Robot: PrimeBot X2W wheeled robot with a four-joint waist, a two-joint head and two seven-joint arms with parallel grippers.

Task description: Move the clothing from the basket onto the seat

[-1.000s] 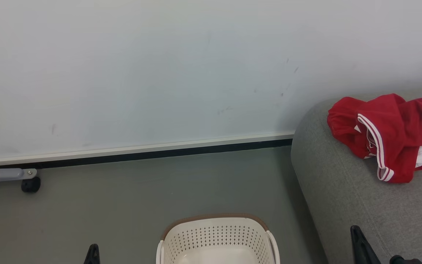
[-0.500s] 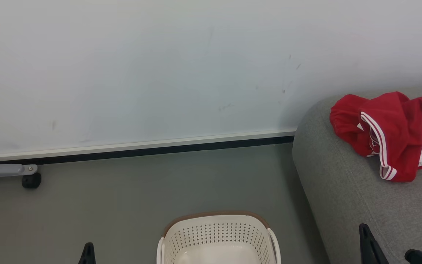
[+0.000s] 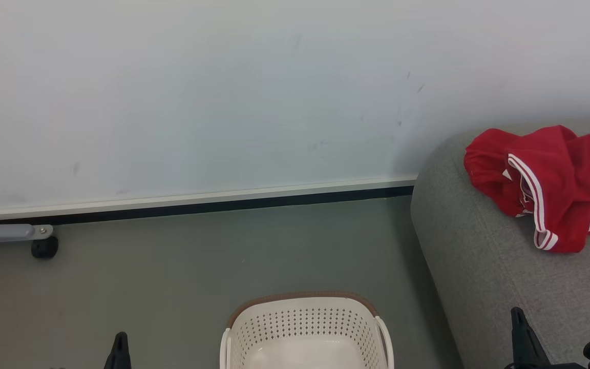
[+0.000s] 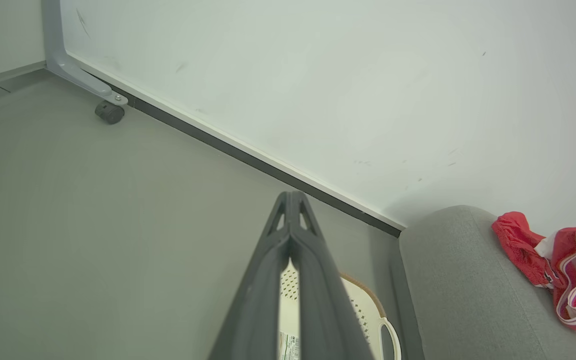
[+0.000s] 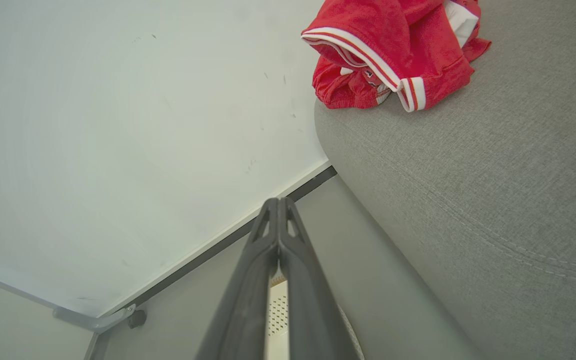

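Note:
The red clothing (image 3: 546, 179) with white stripe trim lies crumpled on the light-grey seat (image 3: 479, 266) at the right, also seen as clothing (image 4: 568, 270) and clothing (image 5: 388, 55) on the seat (image 5: 493, 190). The cream perforated basket (image 3: 305, 328) with a brown rim stands on the floor at bottom centre; the part of its inside that shows is bare. My left gripper (image 3: 120, 348) peeks up left of the basket, shut with nothing in it, as the left wrist view (image 4: 292, 210) shows. Over the seat's front my right gripper (image 3: 520, 328) is shut and empty too (image 5: 278, 215).
A pale wall with a dark skirting strip (image 3: 197, 210) runs behind the grey floor (image 3: 197, 266). A grey metal leg on a black caster (image 3: 44, 247) stands at the far left by the wall.
The whole head view has shifted slightly, so the camera has moved. Both fingertips sit a little higher and further outward in the picture. The clothing lies as before.

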